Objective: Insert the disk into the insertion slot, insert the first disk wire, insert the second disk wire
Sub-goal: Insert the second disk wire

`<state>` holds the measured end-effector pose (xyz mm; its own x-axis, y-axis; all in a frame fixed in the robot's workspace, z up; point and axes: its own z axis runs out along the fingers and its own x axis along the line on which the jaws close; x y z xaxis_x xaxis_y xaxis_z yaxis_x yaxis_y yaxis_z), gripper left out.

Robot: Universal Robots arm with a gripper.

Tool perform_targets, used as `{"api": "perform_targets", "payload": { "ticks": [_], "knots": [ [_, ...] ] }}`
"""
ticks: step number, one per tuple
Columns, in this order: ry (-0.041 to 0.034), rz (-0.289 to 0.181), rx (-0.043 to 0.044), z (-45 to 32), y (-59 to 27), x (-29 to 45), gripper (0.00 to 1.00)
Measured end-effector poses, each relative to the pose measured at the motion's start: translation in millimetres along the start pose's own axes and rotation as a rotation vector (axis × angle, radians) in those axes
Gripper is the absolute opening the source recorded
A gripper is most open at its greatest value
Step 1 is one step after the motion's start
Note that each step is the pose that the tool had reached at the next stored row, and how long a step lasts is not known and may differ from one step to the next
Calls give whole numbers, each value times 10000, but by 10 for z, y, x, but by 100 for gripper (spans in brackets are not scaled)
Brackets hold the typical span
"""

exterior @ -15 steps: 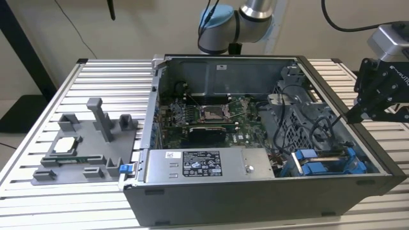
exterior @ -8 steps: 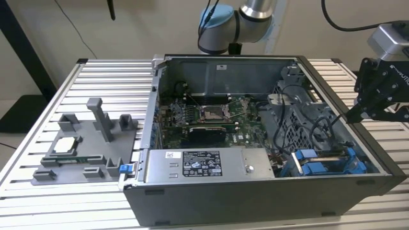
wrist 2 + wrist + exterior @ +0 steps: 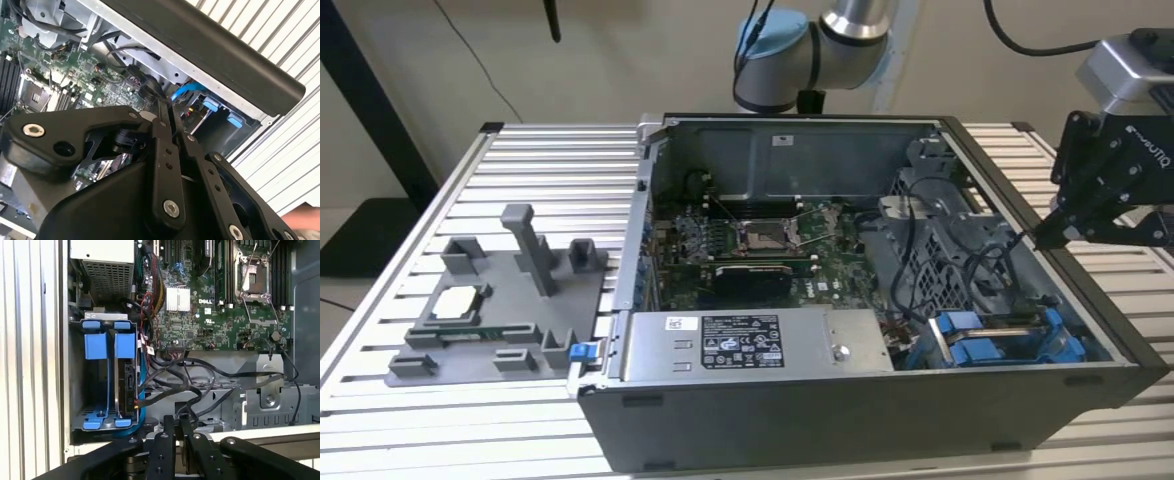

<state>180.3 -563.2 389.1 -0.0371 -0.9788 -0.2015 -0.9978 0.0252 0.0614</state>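
The insertion slot [image 3: 95, 390] is a dark metal bay with blue rails in the open case's corner, at the exterior view's lower right [image 3: 1001, 340]. The disk [image 3: 125, 382] stands edge-on inside it, framed by its blue carrier. A blue wire [image 3: 141, 390] and a black wire with a small plug [image 3: 137, 402] run along the disk's end; a bundle of black wires [image 3: 190, 375] loops beside the bay. My gripper [image 3: 176, 424] hovers at the case's side wall [image 3: 1051, 235], over those wires, fingers [image 3: 161, 130] close together. A black cable is held between them.
The open computer case [image 3: 854, 420] rests on a slatted metal table [image 3: 520, 160]. Inside are the motherboard with a square processor socket [image 3: 761, 236] and a power supply [image 3: 761, 345]. A grey fixture [image 3: 494, 330] holding a small square chip [image 3: 456, 300] stands at the exterior view's left.
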Motion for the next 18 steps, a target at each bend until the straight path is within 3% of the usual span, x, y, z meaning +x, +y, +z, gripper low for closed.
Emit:
{"api": "perform_targets", "payload": {
  "ticks": [5,14,18],
  "knots": [
    [-70,13,-29,-12,113,1,0],
    [-76,18,-48,3,412,15,0],
    [-75,17,-48,11,529,80,0]
  ]
}}
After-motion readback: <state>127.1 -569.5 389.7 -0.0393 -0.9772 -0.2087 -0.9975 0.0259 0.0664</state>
